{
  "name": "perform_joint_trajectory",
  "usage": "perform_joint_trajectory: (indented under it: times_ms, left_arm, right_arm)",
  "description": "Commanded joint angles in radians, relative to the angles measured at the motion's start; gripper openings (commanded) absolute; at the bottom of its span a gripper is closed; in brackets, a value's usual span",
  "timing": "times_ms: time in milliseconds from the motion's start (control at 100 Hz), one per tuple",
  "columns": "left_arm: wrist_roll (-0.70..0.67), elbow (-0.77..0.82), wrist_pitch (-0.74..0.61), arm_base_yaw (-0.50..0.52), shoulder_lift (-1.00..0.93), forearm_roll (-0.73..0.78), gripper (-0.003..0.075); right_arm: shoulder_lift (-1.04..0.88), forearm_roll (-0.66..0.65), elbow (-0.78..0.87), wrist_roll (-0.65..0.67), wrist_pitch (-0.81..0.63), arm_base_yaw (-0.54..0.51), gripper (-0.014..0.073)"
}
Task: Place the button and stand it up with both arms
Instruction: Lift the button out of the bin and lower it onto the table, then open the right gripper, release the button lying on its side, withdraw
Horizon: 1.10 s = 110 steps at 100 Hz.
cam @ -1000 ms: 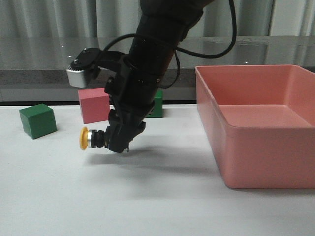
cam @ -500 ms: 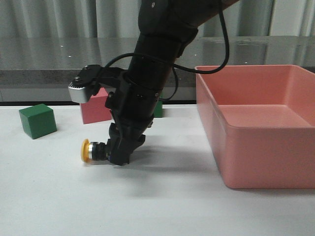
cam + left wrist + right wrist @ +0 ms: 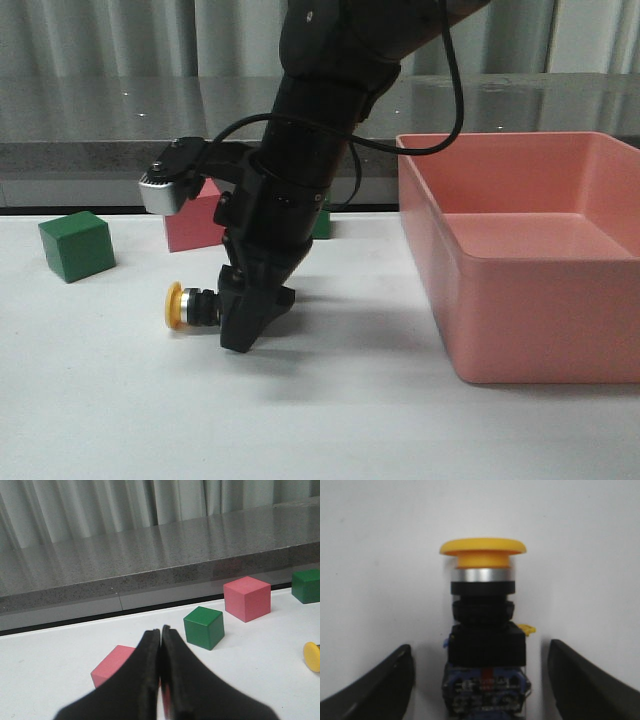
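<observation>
The button [image 3: 190,307] lies on its side on the white table, yellow cap pointing left. My right arm reaches down over it and the right gripper [image 3: 246,322] straddles its base end. In the right wrist view the button [image 3: 482,630] sits between the two fingers [image 3: 390,685], with white table showing on both sides, so the jaws are open and not touching it. My left gripper [image 3: 161,631] is shut and empty, hovering in front of a pink cube [image 3: 112,665]. The yellow cap [image 3: 312,656] shows at the edge of the left wrist view.
A large pink bin [image 3: 530,260] stands at the right. A green cube [image 3: 77,245], a pink cube [image 3: 190,225] and another green cube [image 3: 320,222] sit behind the button. The left wrist view shows a green cube [image 3: 202,626] and a pink cube [image 3: 247,598].
My right arm lowered the button from just above the table onto it. The fingers now stand apart from the button. The cubes and bin have not moved.
</observation>
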Motion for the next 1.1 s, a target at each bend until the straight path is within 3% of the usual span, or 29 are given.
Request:
perform_joint_trajectory:
  times_ms: [0, 310, 580, 700, 960, 1000, 1090]
  left_arm:
    - [-0.011, 0.03, -0.083, -0.008, -0.032, -0.01, -0.0019]
    - [-0.011, 0.03, -0.083, -0.008, -0.032, -0.01, -0.0019]
    - [-0.011, 0.03, -0.083, -0.008, -0.032, -0.01, -0.0019]
    - [-0.011, 0.03, -0.083, -0.008, -0.032, -0.01, -0.0019]
    - [-0.011, 0.03, -0.083, -0.008, -0.032, -0.01, -0.0019]
    - [-0.011, 0.03, -0.083, -0.008, -0.032, -0.01, -0.0019]
    - [-0.011, 0.03, -0.083, -0.008, -0.032, -0.01, -0.0019]
  right_arm:
    - [-0.068, 0.017, -0.025, 0.001, -0.012, -0.002, 0.0616]
    - [-0.179, 0.016, -0.035, 0.035, 0.055, -0.002, 0.0616]
    - [-0.367, 0.016, -0.035, 0.172, 0.067, -0.048, 0.0596]
    - [-0.455, 0.016, -0.035, 0.278, 0.106, -0.105, 0.0468]
    - [-0.581, 0.016, -0.033, 0.532, 0.261, -0.301, -0.0036]
    - [-0.592, 0.016, -0.033, 0.587, 0.262, -0.338, -0.0071]
    - [-0.622, 0.016, -0.033, 0.668, 0.257, -0.412, -0.0055]
